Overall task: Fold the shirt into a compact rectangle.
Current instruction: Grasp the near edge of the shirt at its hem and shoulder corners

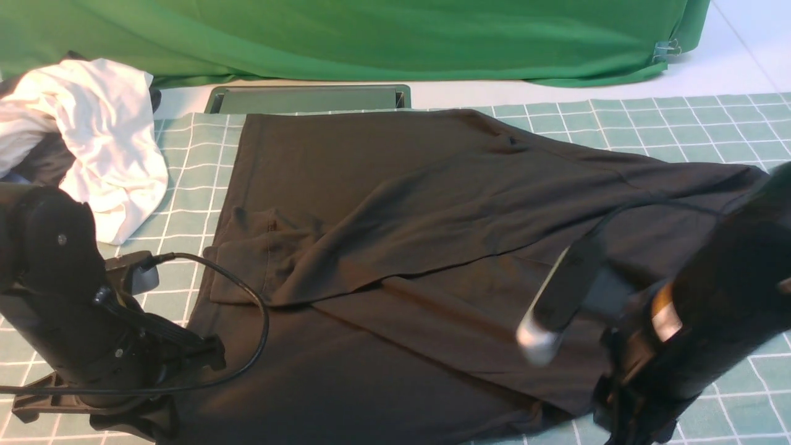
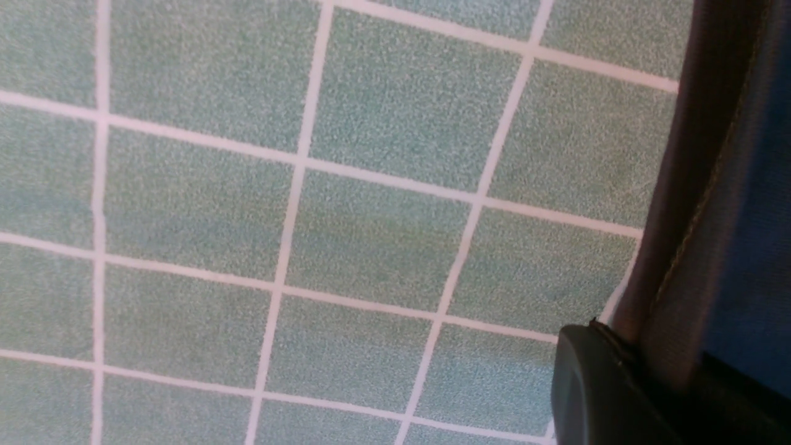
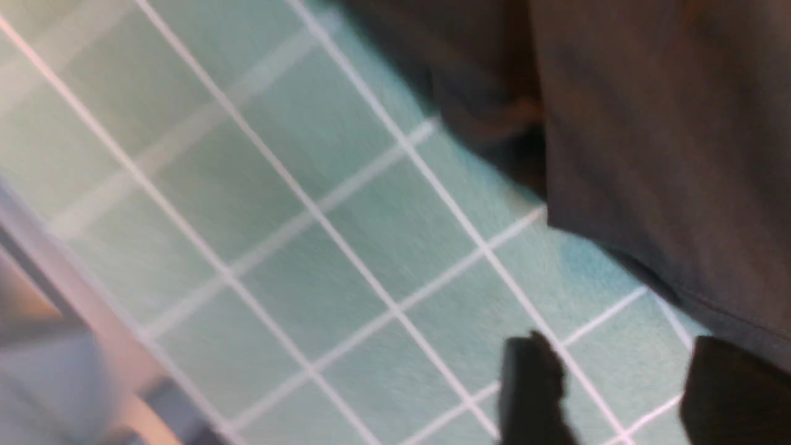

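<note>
My left gripper is pinched shut on the near hem of the black shirt. My right gripper stands apart and empty, just off its edge. The shirt lies spread on the checked mat with one sleeve crossed over the body, so I judge this an early stage, with the main folds yet to do.

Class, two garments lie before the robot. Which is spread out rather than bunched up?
The large black shirt, spread across the green checked mat; the white garment sits crumpled in a heap at its far-left edge.
</note>
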`<state>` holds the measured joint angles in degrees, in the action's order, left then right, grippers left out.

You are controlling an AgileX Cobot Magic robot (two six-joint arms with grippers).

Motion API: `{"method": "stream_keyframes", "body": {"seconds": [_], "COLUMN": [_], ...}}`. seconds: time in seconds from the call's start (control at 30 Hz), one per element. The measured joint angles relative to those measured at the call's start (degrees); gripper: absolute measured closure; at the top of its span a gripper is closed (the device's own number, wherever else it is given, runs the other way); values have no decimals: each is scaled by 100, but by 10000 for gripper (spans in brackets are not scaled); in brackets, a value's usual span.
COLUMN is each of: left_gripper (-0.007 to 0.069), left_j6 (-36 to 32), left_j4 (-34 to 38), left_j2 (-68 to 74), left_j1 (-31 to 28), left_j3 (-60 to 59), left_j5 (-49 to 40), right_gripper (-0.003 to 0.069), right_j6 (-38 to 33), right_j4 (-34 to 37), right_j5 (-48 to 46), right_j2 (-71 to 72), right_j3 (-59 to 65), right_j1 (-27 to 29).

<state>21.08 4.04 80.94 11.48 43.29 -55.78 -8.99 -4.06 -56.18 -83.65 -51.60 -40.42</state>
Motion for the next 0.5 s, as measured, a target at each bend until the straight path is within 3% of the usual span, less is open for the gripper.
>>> {"method": "stream_keyframes", "body": {"seconds": [0.13,0.5], "left_gripper": [606,606], "left_j6": [20,16], "left_j4": [-41,-47], "left_j2": [0,0], "left_j1": [0,0], "left_j3": [0,0], "left_j5": [0,-4], "right_gripper": [169,156], "right_j6": [86,192], "right_j4": [-262,-781], "right_j5": [210,939], "right_j2": [-444,-1146], "right_j3": [0,0], "right_j1": [-299,-396]}}
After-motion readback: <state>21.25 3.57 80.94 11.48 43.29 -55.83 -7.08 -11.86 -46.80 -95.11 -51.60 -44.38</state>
